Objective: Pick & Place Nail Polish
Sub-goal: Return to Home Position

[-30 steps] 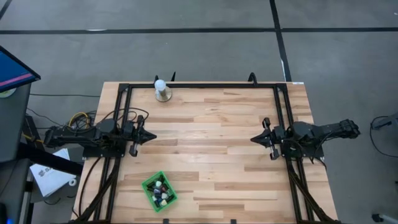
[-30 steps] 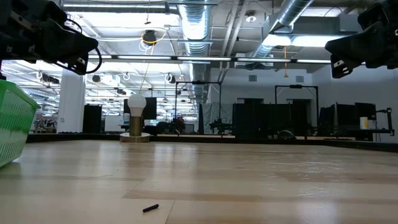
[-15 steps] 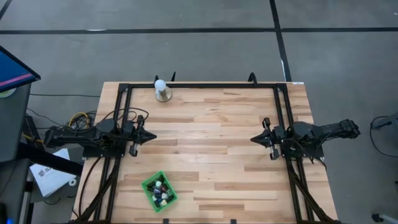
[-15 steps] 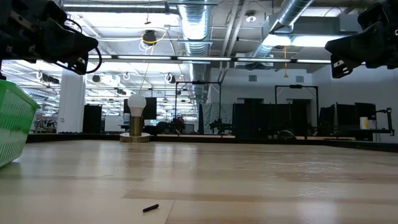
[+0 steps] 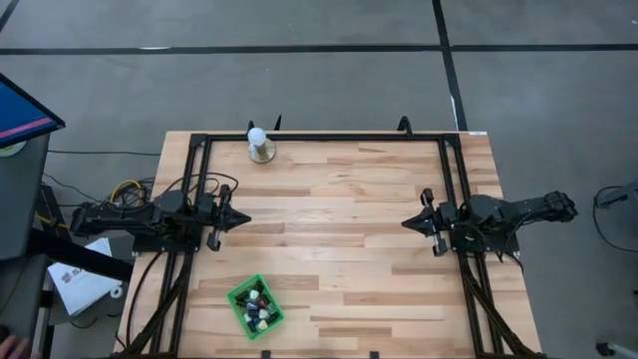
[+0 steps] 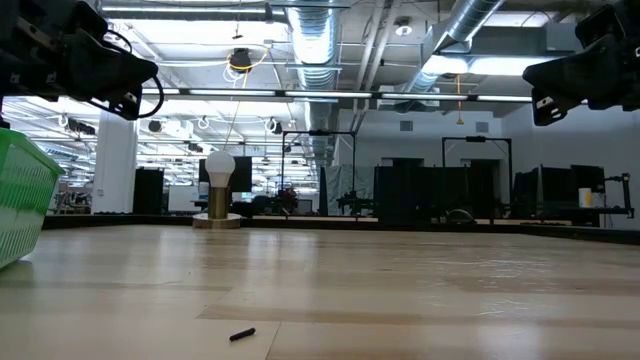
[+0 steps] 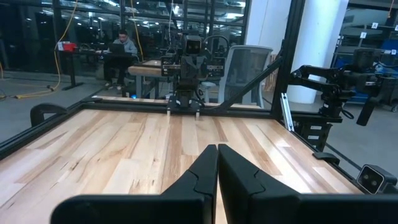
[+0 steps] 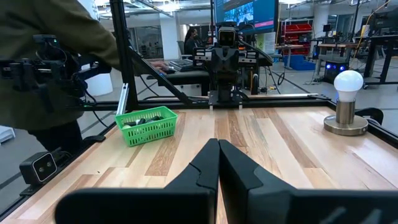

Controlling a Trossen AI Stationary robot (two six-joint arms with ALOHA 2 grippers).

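Observation:
Several small nail polish bottles (image 5: 258,307) with dark caps lie in a green basket (image 5: 239,295) near the table's near-left corner; the basket (image 8: 148,126) also shows in the right wrist view. My left gripper (image 5: 245,218) hovers shut at the table's left side, pointing level toward the right. My right gripper (image 5: 405,223) hovers shut at the right side, pointing level toward the left. Both are held above the wood, nothing between their fingers (image 7: 217,163) (image 8: 219,157).
A white ball-topped round stand (image 5: 259,146) sits at the far edge, left of centre. A small dark stick (image 6: 242,334) lies on the wood near the front. A black frame (image 5: 324,137) borders the table. A person (image 8: 43,68) stands beside the table's near-left edge.

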